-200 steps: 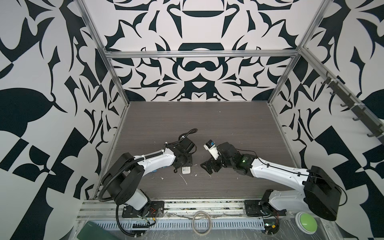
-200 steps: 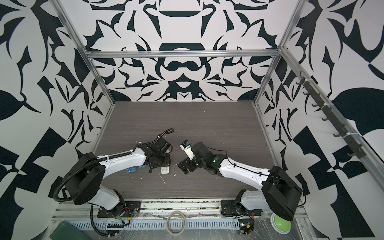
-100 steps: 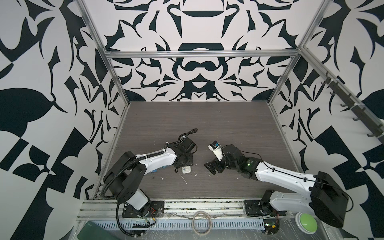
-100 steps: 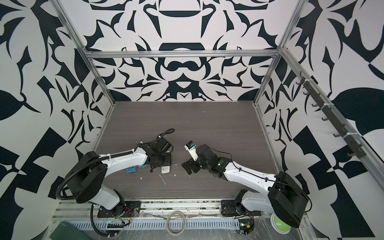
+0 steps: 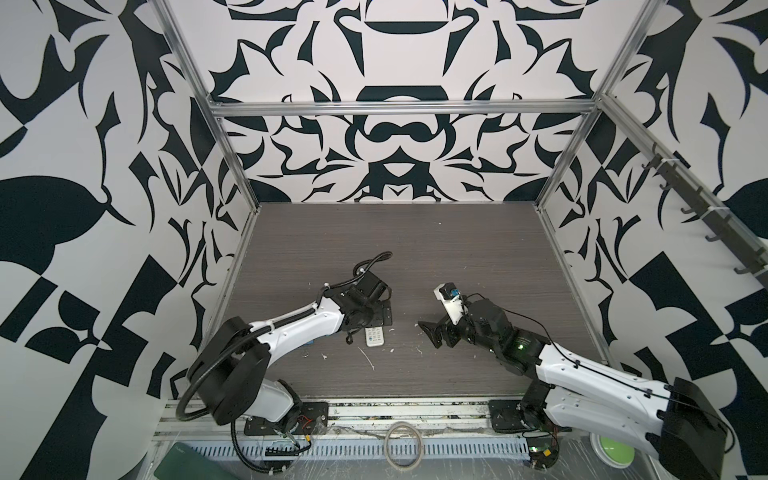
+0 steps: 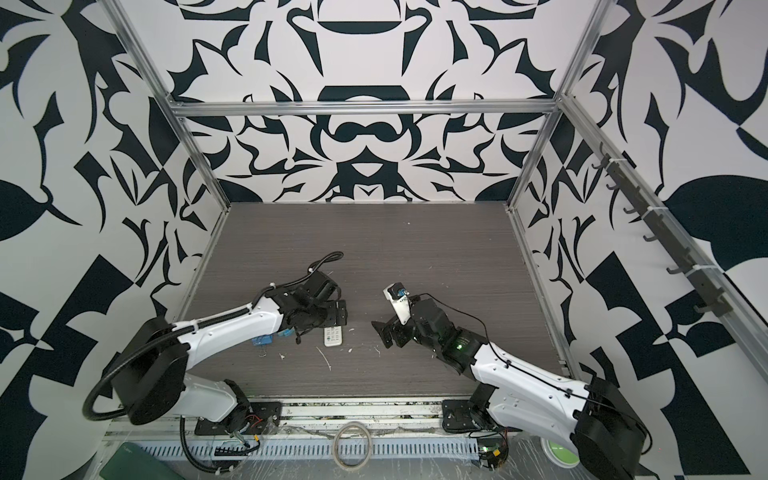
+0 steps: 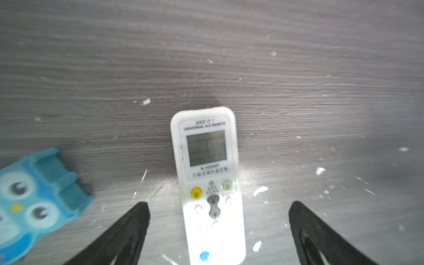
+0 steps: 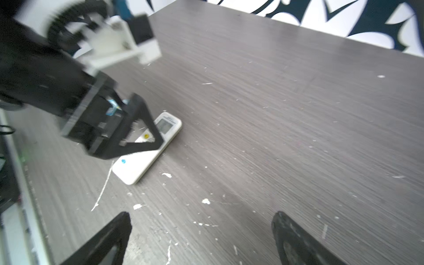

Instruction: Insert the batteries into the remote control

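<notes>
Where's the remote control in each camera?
Both top views: remote control near the front, beside the left arm.
Left wrist: remote control face up between the left gripper's fingers.
Right wrist: remote control partly behind that gripper.
Shared landmark: the left gripper.

Both top views are looking down from high above the remote control [image 5: 375, 336]; the left wrist camera is facing it closely, the right wrist one obliquely from farther.
</notes>
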`<state>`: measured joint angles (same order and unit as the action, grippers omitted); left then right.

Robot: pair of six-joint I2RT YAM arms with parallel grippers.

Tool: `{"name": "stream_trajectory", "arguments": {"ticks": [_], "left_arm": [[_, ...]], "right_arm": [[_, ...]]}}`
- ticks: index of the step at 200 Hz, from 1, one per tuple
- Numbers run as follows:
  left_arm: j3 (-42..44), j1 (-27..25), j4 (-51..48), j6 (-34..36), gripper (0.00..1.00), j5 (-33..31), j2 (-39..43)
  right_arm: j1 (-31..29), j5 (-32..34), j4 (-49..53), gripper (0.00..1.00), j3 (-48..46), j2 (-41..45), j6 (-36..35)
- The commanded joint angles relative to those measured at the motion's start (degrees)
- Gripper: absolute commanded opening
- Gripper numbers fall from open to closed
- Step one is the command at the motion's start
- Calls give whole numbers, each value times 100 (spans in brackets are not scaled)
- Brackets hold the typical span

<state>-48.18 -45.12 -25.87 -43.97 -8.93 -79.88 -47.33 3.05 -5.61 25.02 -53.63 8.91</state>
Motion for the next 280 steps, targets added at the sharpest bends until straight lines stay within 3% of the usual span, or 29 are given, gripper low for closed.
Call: {"name": "stream_trajectory", "arguments": {"ticks": [1,64,81,141,183,212,226,258,280], "left_arm": [[109,-5,-195,338,99,-304,625],[807,523,-498,851,99,-1432,2292],[1142,696,-362,950,99,-1865,2675],[1747,1530,245,951,99,-2523,3673],[1632,1970,726,1136,99,-3395,3105],[1576,1989,1491,1831,99,-4136,2282],[1610,2001,1927,2174,99,-4472,1889],[1584,2095,2263,2423,99,-4542,1708],[1886,2327,2922,2749,99,-4152,1950]], "right_arm": [[48,1191,-102,100,-37,175,136],[338,2731,411,99,-304,928,391],[413,2786,443,100,-468,1362,387],[557,4415,258,100,-912,2025,439],[808,5134,-642,100,-1058,1655,-92],[1248,4742,-1234,100,-1003,1126,-458],[1433,4958,-1488,100,-941,784,-443],[1754,5167,-2769,100,-1166,-16,-850],[1992,5278,-3247,100,-1231,-599,-740]]}}
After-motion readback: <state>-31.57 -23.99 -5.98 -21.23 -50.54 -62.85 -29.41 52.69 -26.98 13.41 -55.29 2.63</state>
